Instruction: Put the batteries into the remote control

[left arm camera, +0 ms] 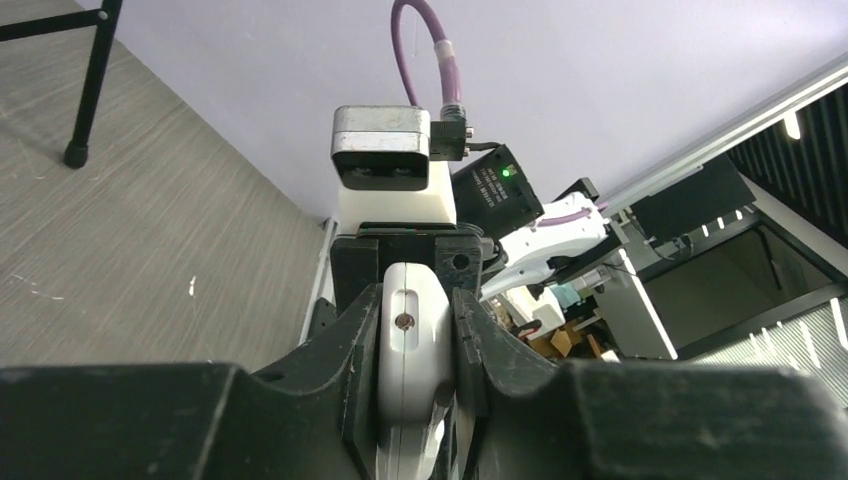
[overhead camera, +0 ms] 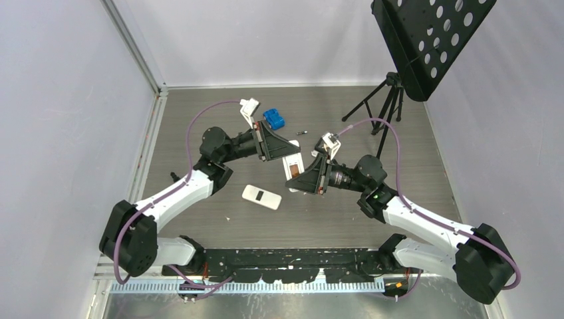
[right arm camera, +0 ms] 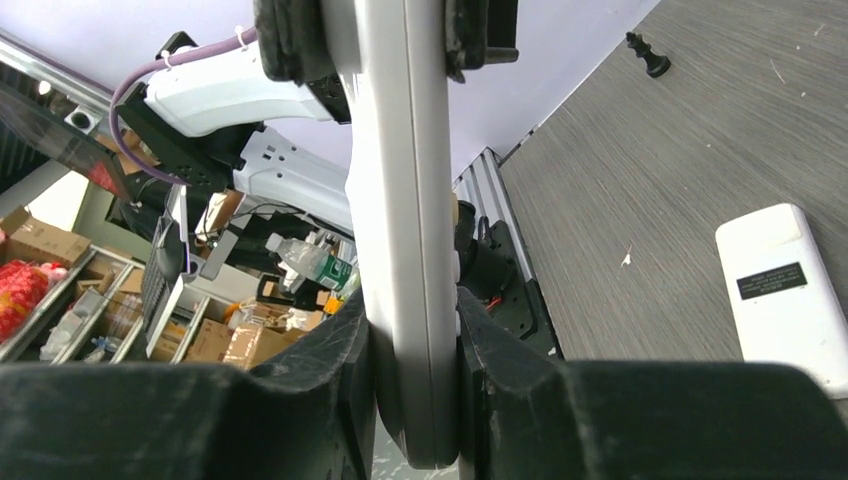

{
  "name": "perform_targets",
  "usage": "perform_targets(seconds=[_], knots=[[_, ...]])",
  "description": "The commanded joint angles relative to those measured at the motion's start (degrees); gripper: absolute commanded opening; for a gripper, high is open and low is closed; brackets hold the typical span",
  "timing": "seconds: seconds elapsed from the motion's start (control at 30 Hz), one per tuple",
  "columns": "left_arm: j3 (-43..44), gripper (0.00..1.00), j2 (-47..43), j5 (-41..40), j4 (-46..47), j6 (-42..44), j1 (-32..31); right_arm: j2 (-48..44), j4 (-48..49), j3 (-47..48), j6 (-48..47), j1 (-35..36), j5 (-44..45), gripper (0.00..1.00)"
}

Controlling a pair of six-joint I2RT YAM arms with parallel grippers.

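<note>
Remote control is off the table, held flat in mid-air near table centre. Left gripper pinches its far end and right gripper pinches the near end, both sets of fingers pressed tight on the broad faces. A white back cover with a black label lies flat near the left forearm. One battery lies loose beyond the hands, just right of a blue block. Neither hand carries a battery, so this is probably a re-grip. Best way: one hand keeps a firm hold while the other lets go, with the bay kept upward. I can see the bay. The wrists are crowded. Open tabletop lies right of the cover, and the tripod legs fence off the right rear.
</note>
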Motion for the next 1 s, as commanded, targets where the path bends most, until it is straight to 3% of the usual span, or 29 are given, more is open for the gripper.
perform_targets(seconds=[0.0, 0.03, 0.07, 0.13, 0.23, 0.3, 0.4, 0.53, 0.7, 0.8, 0.97], knots=[[1.0, 0.0, -2.53, 0.07, -4.69, 6.32, 0.03, -0.99, -0.9, 3.07, -1.38, -0.18, 2.02, 0.43], [1.31, 0.0, -3.45, -1.13, -8.41, 9.19, 0.11, -1.68, -4.3, 3.01, -2.53, -0.32, 4.79, 0.65], [1.59, 0.0, -4.46, -3.11, -13.08, 12.09, 0.27, -2.8, -6.87, 2.61, -4.13, -0.52, 7.8, 0.77], [1.8, 0.0, -7.62, -11.06, -23.86, 19.66, 0.51, -6.06, -12.59, 1.27, -7.69, -0.58, 15.91, 0.93], [0.03, 0.0, -12.38, -25.87, -35.4, 29.04, 0.47, -11.06, -20.37, 0.22, -10.31, -0.66, 26.79, 0.99], [-3.44, 0.0, -15.2, -31.81, -36.24, 32.42, 0.53, -12.27, -26.62, 1.16, -10.54, -0.66, 33.08, 0.97], [-6.45, 0.0, -18.72, -33.53, -36.56, 36.77, 0.51, -9.37, -38.83, 5.18, -9.14, -0.66, 43.76, 0.87], [-8.27, 0.0, -21.72, -33.35, -37.76, 40.84, 0.49, 2.28, -55.16, 13.52, -4.6, -0.65, 55.29, 0.65], [-8.73, 0.0, -22.67, -33.69, -39.45, 41.79, 0.43, 17.61, -66.03, 22.47, -0.59, -0.66, 60.61, 0.46], [-9.21, 0.0, -22.27, -32.6, -39.11, 41.28, 0.44, 24.45, -67.33, 25.94, 0.12, -0.57, 62.4, 0.42], [-10.09, 0.0, -21.41, -31.33, -38.17, 40.37, 0.48, 32.47, -67.74, 30.1, 0.26, -0.57, 64.53, 0.45]])
